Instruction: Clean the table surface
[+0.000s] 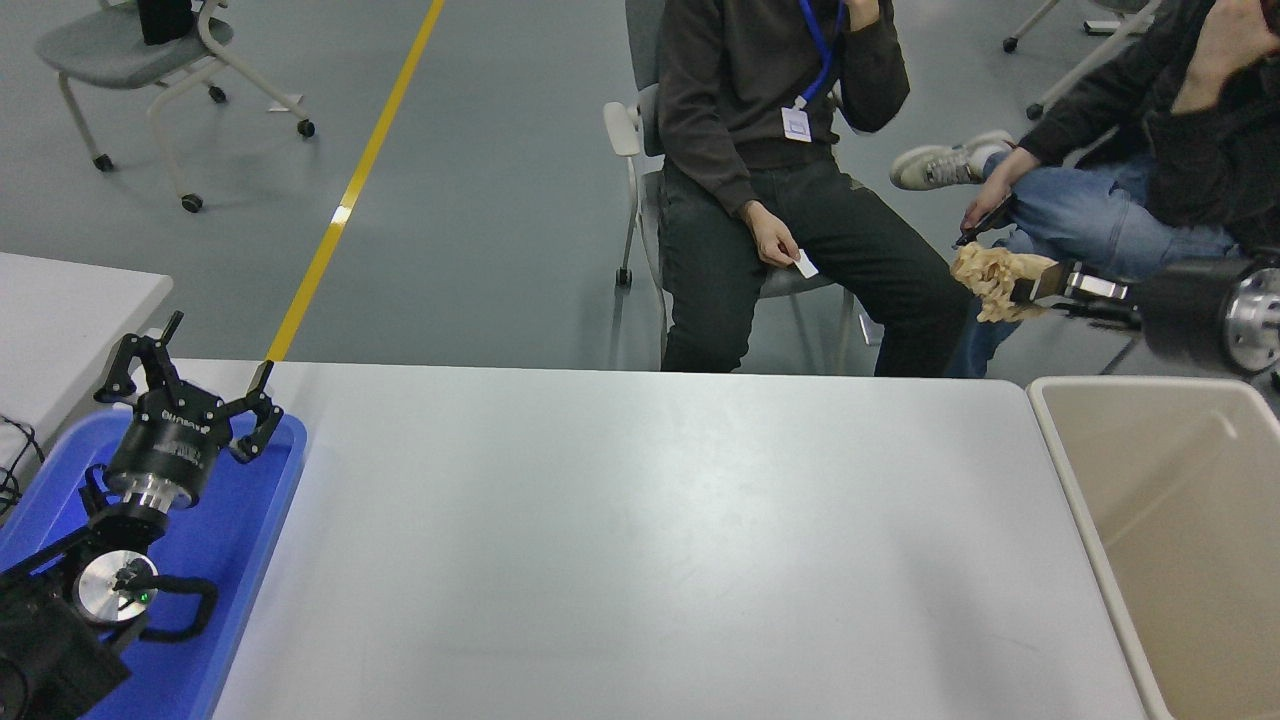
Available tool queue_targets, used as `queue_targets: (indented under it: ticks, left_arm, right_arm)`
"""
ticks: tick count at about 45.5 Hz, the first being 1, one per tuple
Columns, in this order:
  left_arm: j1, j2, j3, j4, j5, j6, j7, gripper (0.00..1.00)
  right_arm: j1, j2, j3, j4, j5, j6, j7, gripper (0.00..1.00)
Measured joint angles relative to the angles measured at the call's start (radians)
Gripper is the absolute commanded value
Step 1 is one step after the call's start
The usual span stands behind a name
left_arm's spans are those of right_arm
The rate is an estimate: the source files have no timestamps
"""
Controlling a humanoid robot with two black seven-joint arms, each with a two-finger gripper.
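The right gripper [1012, 287], coming in from the right edge of the frame, is pinching a crumpled beige wad [992, 280] between its closed fingers and is holding it in the air past the far right corner of the table surface [640, 540], which is filling the middle and lower part of the frame. The beige bin [1180, 520] is standing at the lower right, just beside the table. I judge that the wad is not over the bin's opening; if the fingers are releasing now, it is probably falling on the floor. Two seated people are at the upper right, and one person's hand [985, 205] is close behind the wad, so a wide swing could reach it. The left gripper [190, 385] is resting wide open and empty over the blue tray [250, 520] at the lower left.
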Motion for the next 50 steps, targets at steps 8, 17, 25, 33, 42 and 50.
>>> queue_targets:
  ticks: [8,17,25,33,42,50]
  left_arm:
    - [0.000,0.000,0.000,0.000,0.000,0.000,0.000,1.00]
    - [0.000,0.000,0.000,0.000,0.000,0.000,0.000,1.00]
    - [0.000,0.000,0.000,0.000,0.000,0.000,0.000,1.00]
    - [0.000,0.000,0.000,0.000,0.000,0.000,0.000,1.00]
    - [0.000,0.000,0.000,0.000,0.000,0.000,0.000,1.00]
    - [0.000,0.000,0.000,0.000,0.000,0.000,0.000,1.00]
  right_arm:
    - [-0.044,-0.079,0.016,-0.023,0.052,-0.001,0.016,0.00]
    - [-0.086,-0.130,0.022,-0.068,0.116,-0.010,0.032,0.00]
    - [-0.132,-0.139,0.023,-0.131,0.199,-0.016,0.046,0.00]
    - [-0.181,-0.132,0.023,-0.207,0.279,-0.028,0.058,0.00]
    - [-0.274,-0.083,0.026,-0.312,0.379,-0.044,0.073,0.00]
    - [-0.364,-0.015,0.032,-0.404,0.453,-0.062,0.077,0.00]
